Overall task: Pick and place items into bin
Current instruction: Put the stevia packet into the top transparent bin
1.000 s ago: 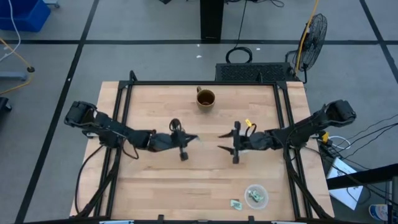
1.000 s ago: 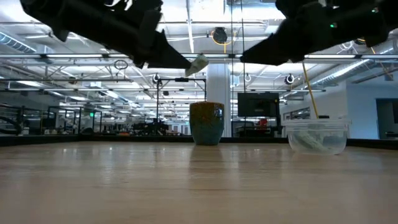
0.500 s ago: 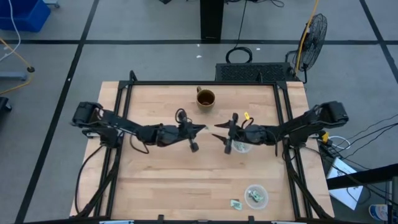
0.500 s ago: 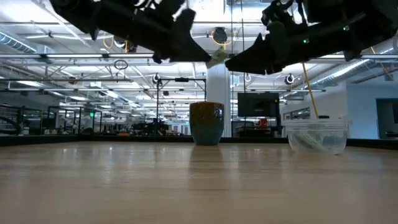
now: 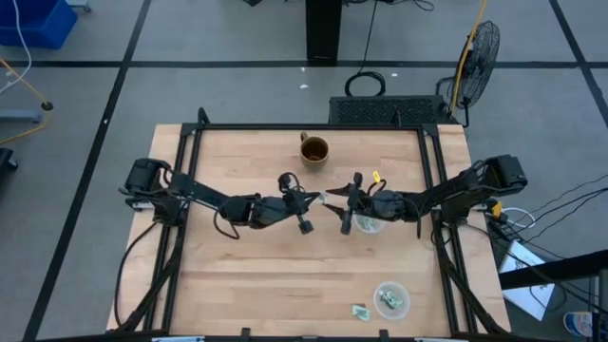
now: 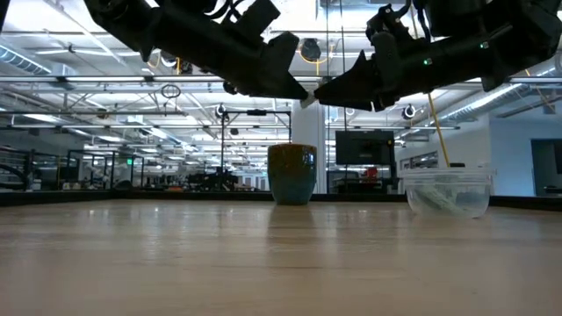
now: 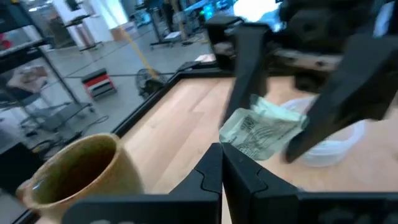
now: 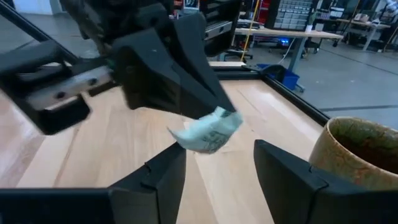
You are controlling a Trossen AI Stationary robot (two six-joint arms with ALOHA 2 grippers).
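Note:
A pale green crinkly wrapped piece (image 5: 326,198) hangs in the air over the table's middle, also in the low view (image 6: 307,100). My left gripper (image 5: 317,198) comes from the table's left and is shut on it. My right gripper (image 5: 335,201) comes from the right and is open. In the left wrist view its fingers stand on either side of the piece (image 7: 261,129); whether they touch it I cannot tell. The right wrist view shows the piece (image 8: 208,133) just ahead of my right gripper (image 8: 217,152). More pieces lie in a clear cup (image 5: 390,298), and one piece (image 5: 359,310) lies beside it. My left gripper (image 7: 222,149) pinches the wrapped piece by its near edge (image 7: 239,144) between the two shut fingertips. The fingers lie roughly level, coming from the table's left. The piece is lifted clear of the table and sticks out beyond the fingertips toward my right gripper.
A brown mug (image 5: 314,150) stands at the far middle of the table, also in the low view (image 6: 291,174). A second clear container (image 5: 368,225) sits under my right arm. The table frame's dark rails (image 5: 186,190) run along the left and right sides.
My left gripper has carried the wrapped piece toward the table's right, and my right gripper has moved toward the left. The two now meet over the middle, the piece between the open right fingers. The piece has stayed clear of the table.

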